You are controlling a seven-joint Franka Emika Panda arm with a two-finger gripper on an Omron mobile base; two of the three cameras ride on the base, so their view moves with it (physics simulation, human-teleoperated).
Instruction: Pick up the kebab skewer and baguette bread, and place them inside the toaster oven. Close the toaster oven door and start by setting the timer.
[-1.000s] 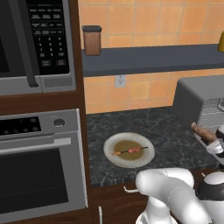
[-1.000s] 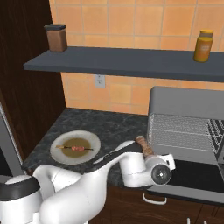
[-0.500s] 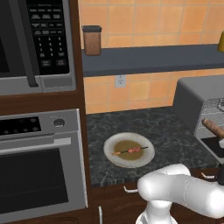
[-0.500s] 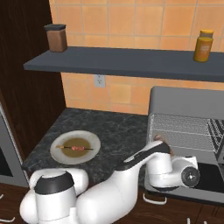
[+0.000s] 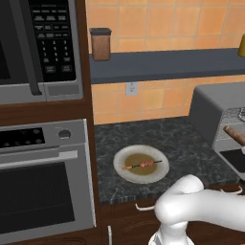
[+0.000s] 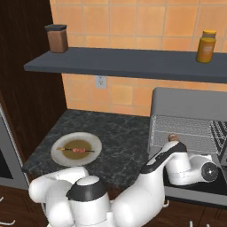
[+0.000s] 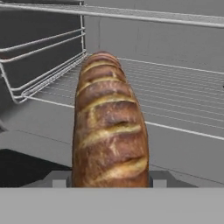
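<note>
While pincer [image 7: 109, 181] grips baguette bread [image 7: 109, 127], toaster oven [image 6: 190, 115] open, kebab skewer [image 5: 142, 165] plated

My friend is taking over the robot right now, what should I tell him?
Claw: shut on the baguette bread, holding it at the mouth of the toaster oven, tip over the wire rack.
Toaster oven door: open, lying flat.
Kebab skewer: on the plate on the counter, untouched.
Done: baguette picked up and brought to the oven.
Left: set the baguette on the rack, fetch the skewer, put it in, close the door, set the timer.
</note>
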